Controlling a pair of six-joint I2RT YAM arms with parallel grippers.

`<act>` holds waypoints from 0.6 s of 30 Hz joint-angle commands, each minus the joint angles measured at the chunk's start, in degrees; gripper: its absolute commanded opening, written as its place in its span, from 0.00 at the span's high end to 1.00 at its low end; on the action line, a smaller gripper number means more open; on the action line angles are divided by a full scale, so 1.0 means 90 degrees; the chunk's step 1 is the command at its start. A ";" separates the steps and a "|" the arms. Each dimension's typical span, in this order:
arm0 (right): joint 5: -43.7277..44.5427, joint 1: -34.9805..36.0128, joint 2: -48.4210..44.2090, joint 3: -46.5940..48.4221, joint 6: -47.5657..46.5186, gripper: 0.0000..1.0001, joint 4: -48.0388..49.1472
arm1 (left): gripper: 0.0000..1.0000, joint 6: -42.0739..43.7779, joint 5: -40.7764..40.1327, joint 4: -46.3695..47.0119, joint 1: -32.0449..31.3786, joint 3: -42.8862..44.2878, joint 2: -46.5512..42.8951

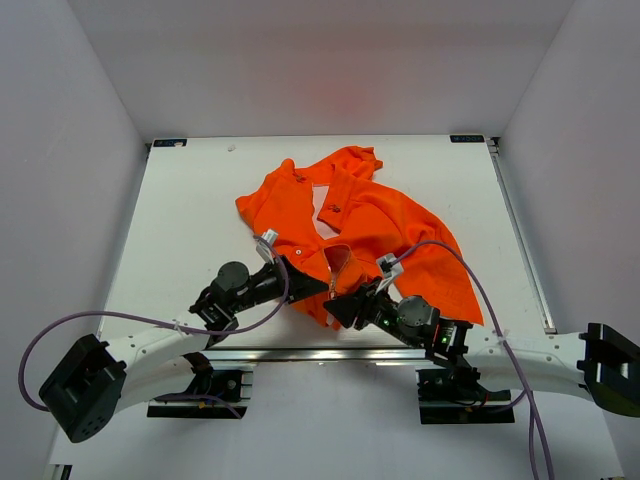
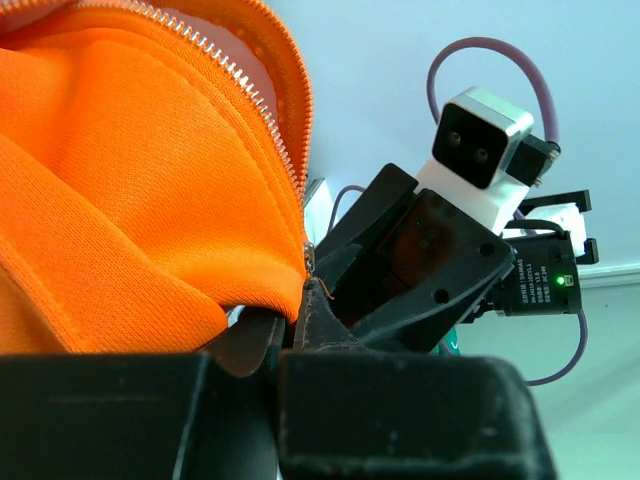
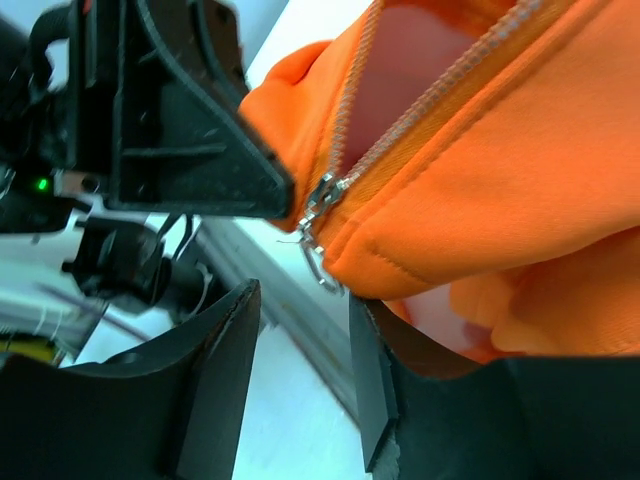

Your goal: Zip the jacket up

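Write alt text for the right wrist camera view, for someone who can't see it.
The zipper slider of the orange jacket, its pull tab dangling, hangs at the gap between the two black fingers of the right gripper, which stand apart. The left gripper grips the hem beside the slider.

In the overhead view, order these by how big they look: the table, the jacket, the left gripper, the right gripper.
Largest: table.
Then: jacket.
Smallest: left gripper and right gripper, which look about alike.
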 commanded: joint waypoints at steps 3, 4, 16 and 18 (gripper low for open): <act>0.0905 0.0072 0.0172 0.0118 -0.0091 0.54 0.0721 | 1.00 -0.0054 -0.0107 0.0375 -0.0051 -0.0113 -0.0153; 0.0925 0.0072 0.0192 0.0166 -0.0091 0.54 0.0662 | 1.00 -0.0064 -0.0117 0.0394 -0.0051 -0.0123 -0.0153; 0.0730 0.0082 0.0231 0.0284 0.0075 0.65 0.0545 | 1.00 -0.0093 -0.0176 0.0453 -0.0070 -0.0133 -0.0172; 0.0594 0.0082 0.0280 0.0313 0.0134 0.68 0.0603 | 1.00 -0.0083 -0.0185 0.0453 -0.0070 -0.0133 -0.0163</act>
